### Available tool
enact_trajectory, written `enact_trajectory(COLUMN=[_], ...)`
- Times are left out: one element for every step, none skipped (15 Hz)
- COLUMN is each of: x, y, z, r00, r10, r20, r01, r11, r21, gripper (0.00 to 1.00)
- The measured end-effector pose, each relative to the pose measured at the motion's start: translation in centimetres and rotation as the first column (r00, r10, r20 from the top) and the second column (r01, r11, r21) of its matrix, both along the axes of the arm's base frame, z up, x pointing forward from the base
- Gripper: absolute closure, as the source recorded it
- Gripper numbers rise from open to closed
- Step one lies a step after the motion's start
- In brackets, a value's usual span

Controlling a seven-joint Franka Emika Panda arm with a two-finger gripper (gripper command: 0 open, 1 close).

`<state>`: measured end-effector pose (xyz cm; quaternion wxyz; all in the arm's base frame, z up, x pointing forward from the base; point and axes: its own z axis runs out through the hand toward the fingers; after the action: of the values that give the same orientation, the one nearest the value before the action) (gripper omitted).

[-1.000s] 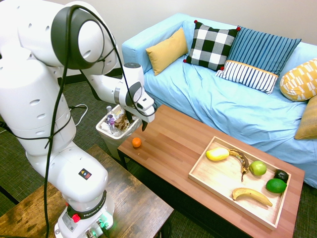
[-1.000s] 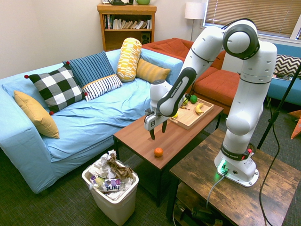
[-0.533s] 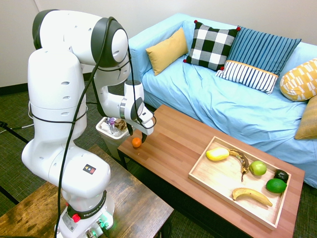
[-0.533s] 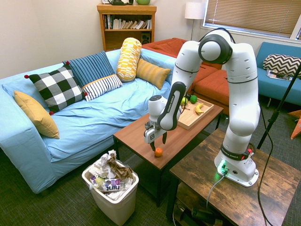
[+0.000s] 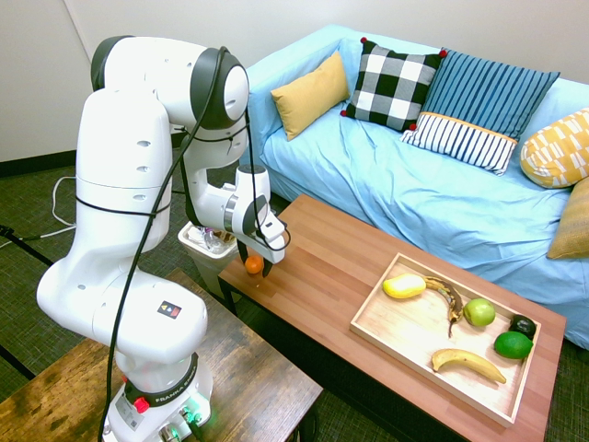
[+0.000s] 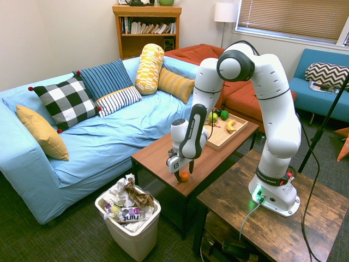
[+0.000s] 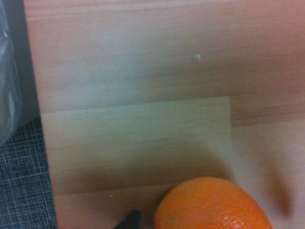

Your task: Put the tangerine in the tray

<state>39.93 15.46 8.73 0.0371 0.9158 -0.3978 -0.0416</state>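
Living room, blue sofa (image 5: 442, 175) along the far long side of a low wooden worktop (image 5: 340, 267). Gripper (image 5: 254, 268) points straight down at the worktop's near corner, jaws spread wide and straddling the tangerine (image 5: 253, 264), one finger on either side; contact cannot be told, and the fruit sits on the wood, not lifted. Worktop edge runs just beside the jaws on two sides. Below that corner stands a white bin (image 6: 128, 219) stuffed with rubbish.

Between the jaws and the tray (image 5: 405, 331) lies a bare stretch of wood. Tray sits well apart from the jaws at the opposite end, its outer rim near the worktop's end edge. It holds a yellow fruit (image 5: 404, 286), two bananas (image 5: 467, 362), a green apple (image 5: 479, 312), a lime (image 5: 513, 345) and a dark fruit (image 5: 523, 325).

Second exterior view alone shows the bin's whole outline and a darker table (image 6: 262, 218) carrying the arm's base. Wrist view alone shows the tangerine's (image 7: 214, 205) pitted skin close up; it also shows the worktop's straight edge, and carpet (image 7: 24, 181) beyond it.
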Motion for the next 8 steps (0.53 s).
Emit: enact_trajectory(x=[0.04,0.08,0.12,0.16,0.15,0.12,0.07,0.03], y=[-0.07,-0.09,-0.09,-0.09,-0.04,0.09,0.24,0.38], z=[0.0,0.02,0.05,0.07,0.08,0.08,0.09,0.11], r00=[1.0,1.0,1.0,1.0,1.0,1.0,1.0,1.0], r10=[-0.001,-0.001,-0.003,-0.003,-0.002,-0.002,-0.002,0.0], r20=[-0.001,0.0,0.003,0.004,0.005,0.005,0.005,0.004], r01=[0.001,0.001,0.003,0.003,0.002,0.002,0.002,0.0], r11=[1.0,1.0,1.0,1.0,1.0,1.0,1.0,1.0], r21=[0.002,0.004,0.007,0.009,0.01,0.011,0.013,0.016], gripper=[1.0,1.0,1.0,1.0,1.0,1.0,1.0,1.0])
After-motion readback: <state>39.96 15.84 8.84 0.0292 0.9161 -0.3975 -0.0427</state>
